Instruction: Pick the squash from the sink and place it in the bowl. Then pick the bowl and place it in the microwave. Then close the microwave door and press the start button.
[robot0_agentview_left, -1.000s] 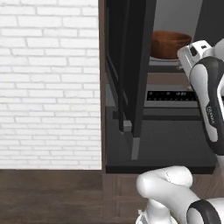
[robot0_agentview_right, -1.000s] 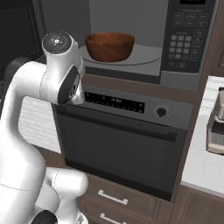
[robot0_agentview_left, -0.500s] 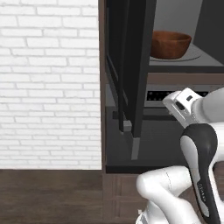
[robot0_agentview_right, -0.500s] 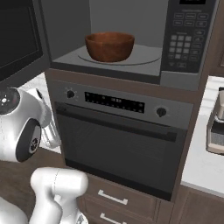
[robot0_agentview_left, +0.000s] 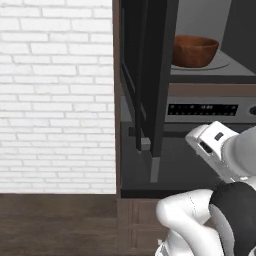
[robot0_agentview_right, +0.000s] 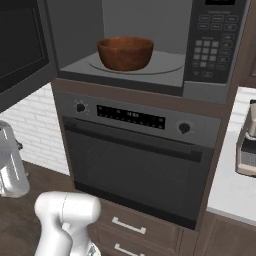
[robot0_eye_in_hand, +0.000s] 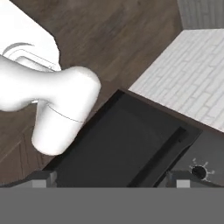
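The round reddish-brown wooden bowl (robot0_agentview_right: 125, 52) sits upright at the centre of the round turntable plate (robot0_agentview_right: 167, 64) inside the grey-framed built-in microwave (robot0_agentview_right: 212, 47); what it holds is hidden by its wall. The wide dark glass microwave door (robot0_agentview_left: 155, 75) stands swung open at the cavity's left edge. Below is the dark oven (robot0_agentview_right: 135, 165) with its bar handle. The end effector (robot0_eye_in_hand: 109, 180) hangs low before that oven, fingers spread wide, gripping nothing.
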